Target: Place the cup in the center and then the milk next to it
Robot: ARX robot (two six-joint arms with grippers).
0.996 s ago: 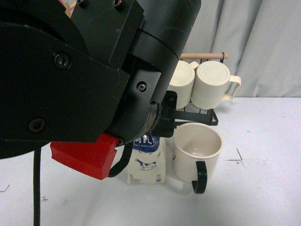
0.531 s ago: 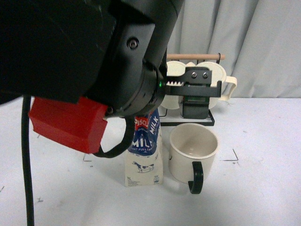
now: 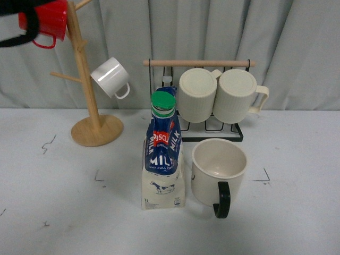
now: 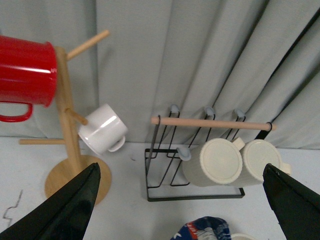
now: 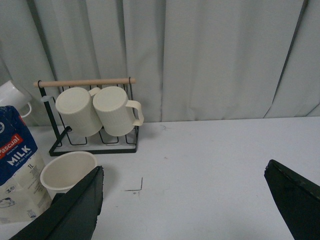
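The cup, wide and cream with a dark handle facing front, stands upright mid-table. The milk, a blue-topped carton with a green cap, stands upright just to its left, close to it; I cannot tell whether they touch. My left gripper is open, high above the carton, whose top shows below it. The right gripper hangs open over bare table to the right of the cup and the milk. Neither gripper holds anything.
A black wire rack holding two ribbed cream mugs stands behind the cup. At the back left is a wooden mug tree with a red mug and a small white cup. A grey curtain closes the back.
My left arm, which filled the front view, has risen up and left, almost out of it. The milk and the cup stand in the same places.
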